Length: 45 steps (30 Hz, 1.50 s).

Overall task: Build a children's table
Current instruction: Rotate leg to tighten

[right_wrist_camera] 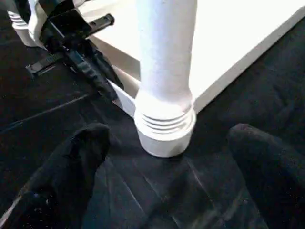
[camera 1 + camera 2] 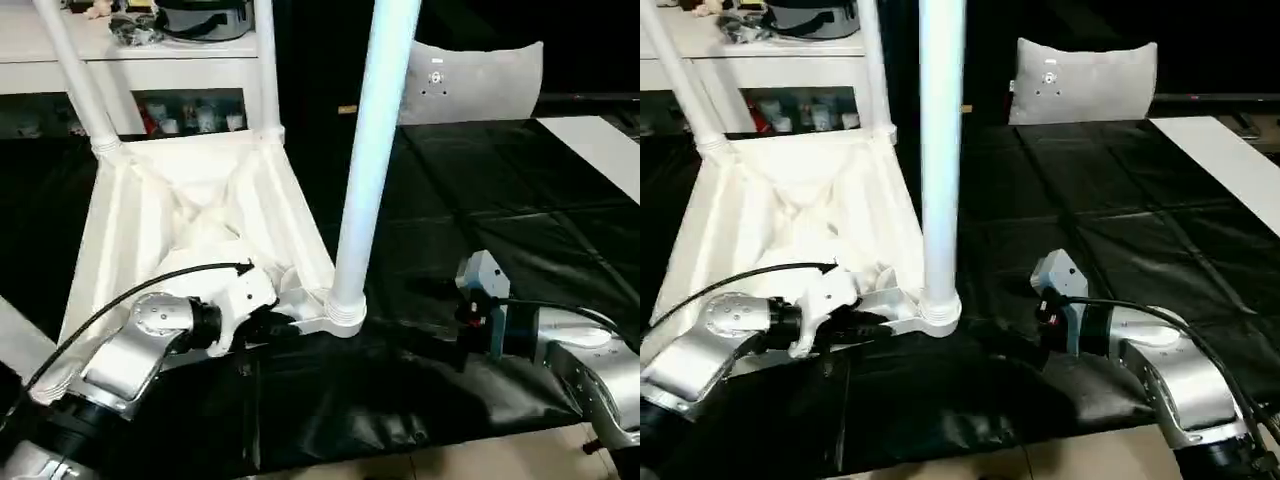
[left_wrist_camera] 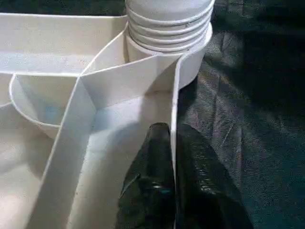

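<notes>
The children's table lies upside down on the black sheet: a white tabletop [image 2: 180, 210] with its ribbed underside up. One leg [image 2: 375, 150] stands in the near right corner socket [image 2: 340, 315], and two more legs [image 2: 80, 80] [image 2: 265, 70] stand in the far corners. My left gripper [image 3: 172, 131] is shut on the tabletop's thin front rim [image 3: 175, 95] just beside that near socket, one finger inside the rim and one outside. My right gripper [image 1: 169, 136] is open on the sheet, its two fingers spread short of the near leg's base [image 1: 164, 129], pointing toward it without touching it.
A grey cushion [image 2: 480, 85] leans at the back of the black sheet. A white shelf [image 2: 130, 60] with clutter stands behind the tabletop at the back left. A white board [image 2: 600, 150] lies at the right edge. The sheet's front edge [image 2: 450, 445] runs close below my arms.
</notes>
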Motion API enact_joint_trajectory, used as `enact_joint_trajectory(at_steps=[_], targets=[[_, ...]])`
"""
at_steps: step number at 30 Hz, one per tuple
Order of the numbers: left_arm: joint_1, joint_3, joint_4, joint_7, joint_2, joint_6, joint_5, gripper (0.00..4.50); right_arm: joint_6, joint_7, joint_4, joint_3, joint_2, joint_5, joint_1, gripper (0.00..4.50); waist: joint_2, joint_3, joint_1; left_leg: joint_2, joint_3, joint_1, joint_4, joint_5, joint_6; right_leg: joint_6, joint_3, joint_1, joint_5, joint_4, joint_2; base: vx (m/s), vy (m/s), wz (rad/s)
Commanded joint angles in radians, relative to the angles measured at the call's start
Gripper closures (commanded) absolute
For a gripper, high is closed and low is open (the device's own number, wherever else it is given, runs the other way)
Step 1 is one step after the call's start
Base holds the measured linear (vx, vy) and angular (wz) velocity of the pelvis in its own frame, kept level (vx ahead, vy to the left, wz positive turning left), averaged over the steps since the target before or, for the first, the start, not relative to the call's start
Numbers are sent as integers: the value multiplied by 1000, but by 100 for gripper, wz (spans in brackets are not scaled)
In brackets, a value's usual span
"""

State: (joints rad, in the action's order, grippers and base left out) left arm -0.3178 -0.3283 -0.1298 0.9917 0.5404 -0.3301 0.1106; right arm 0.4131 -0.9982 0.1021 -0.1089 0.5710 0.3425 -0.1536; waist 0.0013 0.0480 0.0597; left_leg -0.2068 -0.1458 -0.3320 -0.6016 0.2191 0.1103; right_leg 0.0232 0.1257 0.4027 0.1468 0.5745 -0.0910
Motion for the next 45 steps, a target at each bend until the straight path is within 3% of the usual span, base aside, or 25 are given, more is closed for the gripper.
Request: enact_joint_trajectory(at_steps=[1, 4, 6, 11, 12, 13, 15, 18, 21, 25, 32, 33, 36, 40, 41, 45], targets=[[-3, -7, -22, -27, -5, -3, -22, 441, 9, 0, 11, 0, 8, 2, 5, 0, 3, -48, -1, 1, -2, -8, 72, 309, -52, -21, -18, -43, 653, -119, -44, 0, 0, 0], [1, -12, -13, 11, 5, 52, -16, 441, 1, -22, 4, -4, 8, 9, 2, 0, 9, -50, -2, -3, 1, -10, 78, 313, -56, -7, -19, -46, 614, -115, -45, 0, 0, 0], [1, -16, -12, 33, 12, 72, -17, 441, -23, -29, -3, -6, -1, 9, -3, 0, 8, -51, -3, -5, 0, -9, 78, 314, -56, 3, -22, -46, 595, -112, -44, 0, 0, 0], [-20, -51, -28, 141, 27, 169, -15, 441, -50, -73, -46, -12, -39, 47, -40, 0, 8, -58, 3, -12, -1, -14, 85, 260, -65, 64, -39, -52, 486, -91, -50, 0, 0, 0], [-25, -57, -31, 161, 26, 181, -10, 447, -52, -88, -54, -18, -37, 49, -46, 17, 8, -59, 4, -13, -2, -14, 84, 249, -66, 75, -41, -53, 464, -88, -50, 0, 0, 0], [-37, -72, -38, 200, 25, 207, -5, 450, -55, -124, -72, -31, -32, 51, -59, 28, 7, -61, 7, -17, -4, -15, 84, 212, -71, 110, -48, -54, 396, -76, -50, 0, 0, 0], [-55, -90, -48, 241, 22, 235, -5, 450, -61, -170, -95, -51, -20, 46, -72, 28, 7, -64, 15, -19, -8, -11, 79, 177, -73, 147, -55, -52, 327, -64, -50, 0, 0, 0], [-83, -111, -70, 285, 14, 271, -13, 450, -76, -216, -126, -73, -6, 33, -90, 59, 9, -66, 37, -21, -13, -10, 78, 130, -76, 185, -59, -57, 256, -51, -52, 0, 0, 0], [-116, -133, -104, 334, 1, 315, -28, 450, -107, -246, -172, -97, -1, 2, -119, 99, 9, -67, 52, -23, -14, -9, 78, 119, -67, 192, -59, -59, 241, -48, -52, 0, 0, 0], [-147, -151, -138, 373, -16, 351, -39, 450, -126, -280, -219, -114, 0, -13, -154, 123, 7, -66, 59, -23, -15, -8, 81, 143, -52, 181, -61, -62, 276, -50, -55, 0, 0, 0], [-179, -158, -202, 376, -28, 393, -65, 450, -143, -321, -249, -125, 3, -9, -173, 188, 4, -68, 63, -22, -15, -11, 79, 140, -52, 166, -60, -64, 293, -51, -56, 0, 0, 0], [-182, -157, -212, 378, -27, 402, -68, 450, -146, -326, -252, -125, 0, -9, -174, 196, 11, -68, 64, -22, -13, -11, 79, 138, -51, 167, -59, -64, 291, -50, -55, 0, 0, 0], [-188, -153, -234, 376, -23, 415, -76, 450, -145, -336, -261, -125, -12, -2, -178, 217, 9, -69, 62, -23, -14, -11, 79, 143, -50, 168, -59, -64, 289, -50, -54, 0, 0, 0], [-185, -142, -238, 371, -23, 401, -70, 450, -136, -345, -264, -129, -19, 6, -178, 244, 8, -67, 60, -23, -14, -11, 80, 156, -47, 166, -58, -64, 310, -53, -54, 0, 0, 0], [-179, -118, -233, 360, -32, 365, -42, 450, -113, -344, -257, -122, -28, 24, -172, 244, 1, -66, 59, -22, -15, -12, 80, 157, -47, 160, -58, -65, 322, -54, -54, 0, 0, 0], [-169, -93, -218, 335, -40, 324, -15, 450, -77, -326, -237, -110, -40, 51, -161, 252, 9, -65, 59, -23, -15, -11, 80, 158, -45, 166, -59, -63, 319, -53, -53, 0, 0, 0]])
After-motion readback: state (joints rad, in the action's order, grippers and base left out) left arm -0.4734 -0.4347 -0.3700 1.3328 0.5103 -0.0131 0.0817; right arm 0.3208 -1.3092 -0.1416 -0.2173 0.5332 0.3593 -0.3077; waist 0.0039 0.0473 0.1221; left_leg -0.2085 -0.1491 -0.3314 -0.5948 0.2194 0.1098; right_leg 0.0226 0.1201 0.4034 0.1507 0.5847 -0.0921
